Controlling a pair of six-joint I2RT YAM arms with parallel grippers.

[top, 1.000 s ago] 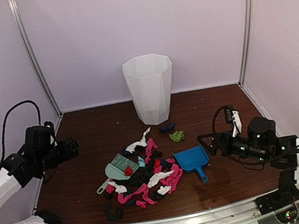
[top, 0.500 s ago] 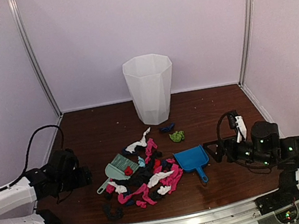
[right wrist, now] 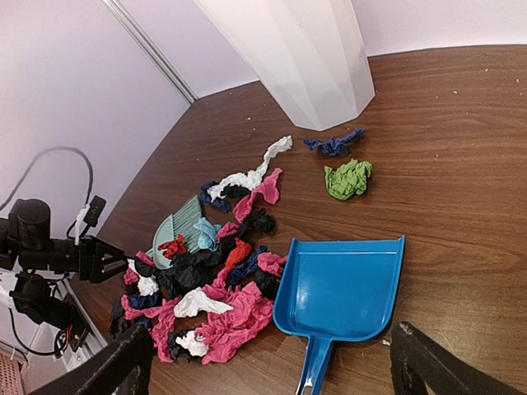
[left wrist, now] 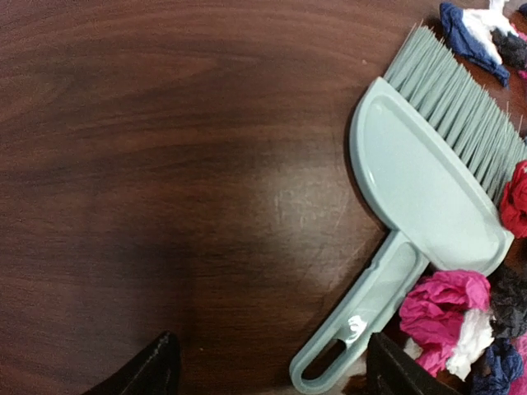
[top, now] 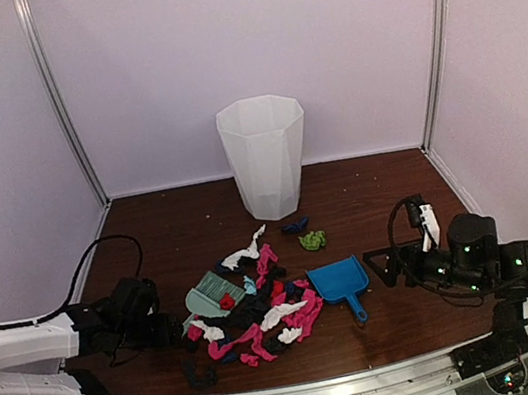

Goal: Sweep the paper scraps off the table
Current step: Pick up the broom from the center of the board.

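**Paper still in a heap, sweeping not begun**

We judge the task barely started. The crinkled paper scraps (top: 302, 315), in pink, white, black, navy and red, lie in one loose heap at the middle of the dark reddish-brown wood-grain table (top: 374, 189). A crumpled green wad (right wrist: 347, 178) and a twisted navy strip (right wrist: 333, 145) sit apart from the heap at about one o'clock. At twelve stands the tall white faceted plastic bin (top: 265, 157).

The mint-green plastic hand brush (left wrist: 428, 189) lies flat at the heap's ten o'clock edge, smooth half-round back up. Its fine straight bristles point to about one o'clock, and its slotted handle points to about seven. A red wad touches its bristle edge. The left gripper (left wrist: 276, 372) sits low over the table with its jaws spread wide, one to each side of the handle's end, clasping nothing.

The glossy, shallow blue plastic dustpan (right wrist: 342, 288) rests at the heap's three o'clock edge, right against the pink scraps. Its flat lip faces roughly twelve and its handle points toward six. The right gripper (top: 375, 268) hovers at the pan's three o'clock, jaws wide and empty.

As we read it, everything is left to do: take up both tools, brush the heap and the strays into the pan, and tip it out. The scraps look light and springy, so they are likely to snag in the bristles or skitter off.
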